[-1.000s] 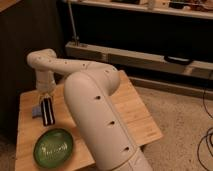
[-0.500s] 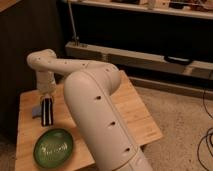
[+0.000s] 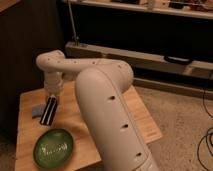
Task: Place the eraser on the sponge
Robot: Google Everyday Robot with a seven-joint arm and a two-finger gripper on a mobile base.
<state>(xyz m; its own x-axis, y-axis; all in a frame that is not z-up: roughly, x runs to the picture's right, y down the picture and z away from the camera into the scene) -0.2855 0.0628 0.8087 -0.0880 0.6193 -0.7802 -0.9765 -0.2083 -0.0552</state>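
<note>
The eraser [image 3: 48, 111], a long black block with white stripes, shows at the left of the wooden table [image 3: 135, 117], its far end right under my gripper [image 3: 52, 98]. The gripper hangs from the white arm [image 3: 95, 75], which reaches across to the left. The sponge [image 3: 37, 111], a small blue-grey pad, lies flat just left of the eraser, well below it and not touching it. The gripper's tip is pale and grips the eraser's top end. The eraser is lifted off the table.
A round green plate [image 3: 54, 147] sits near the table's front left corner. A dark cabinet wall [image 3: 25, 45] stands behind the table's left side. A low shelf unit [image 3: 165, 60] runs along the back, and cables [image 3: 206, 145] lie on the floor at right.
</note>
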